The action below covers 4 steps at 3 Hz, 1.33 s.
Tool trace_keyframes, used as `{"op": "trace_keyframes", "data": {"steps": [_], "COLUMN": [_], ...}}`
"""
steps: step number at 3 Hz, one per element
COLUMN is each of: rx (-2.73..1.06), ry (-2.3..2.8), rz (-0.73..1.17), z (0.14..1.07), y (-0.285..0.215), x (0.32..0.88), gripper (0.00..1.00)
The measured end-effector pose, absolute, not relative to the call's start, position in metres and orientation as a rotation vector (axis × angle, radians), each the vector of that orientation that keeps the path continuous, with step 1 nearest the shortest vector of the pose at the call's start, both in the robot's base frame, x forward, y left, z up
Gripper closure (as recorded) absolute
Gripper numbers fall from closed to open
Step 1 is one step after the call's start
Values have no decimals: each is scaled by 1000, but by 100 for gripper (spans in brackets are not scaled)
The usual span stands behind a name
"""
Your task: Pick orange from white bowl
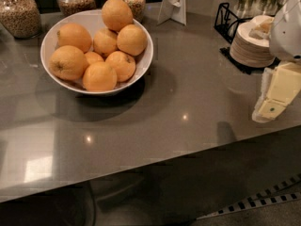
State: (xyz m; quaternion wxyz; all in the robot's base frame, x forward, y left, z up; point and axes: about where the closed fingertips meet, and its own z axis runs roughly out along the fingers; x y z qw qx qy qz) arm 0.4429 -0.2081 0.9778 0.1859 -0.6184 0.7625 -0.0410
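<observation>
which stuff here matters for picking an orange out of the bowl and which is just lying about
For the job:
- orange, top of the pile
- bowl
- gripper, at the far right, well apart from the bowl

Lying about:
- jars
- plates
- rack
- sign
</observation>
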Motion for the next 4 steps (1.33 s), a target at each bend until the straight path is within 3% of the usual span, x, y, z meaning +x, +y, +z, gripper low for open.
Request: {"op": "trace_keyframes", "data": {"steps": [2, 4], "rx": [-1886, -1896], "ry": [1759, 1667], "rz": [-55, -105], "z": [990, 998], "y": [-137, -125], "x": [467, 484], "gripper": [0, 0]}}
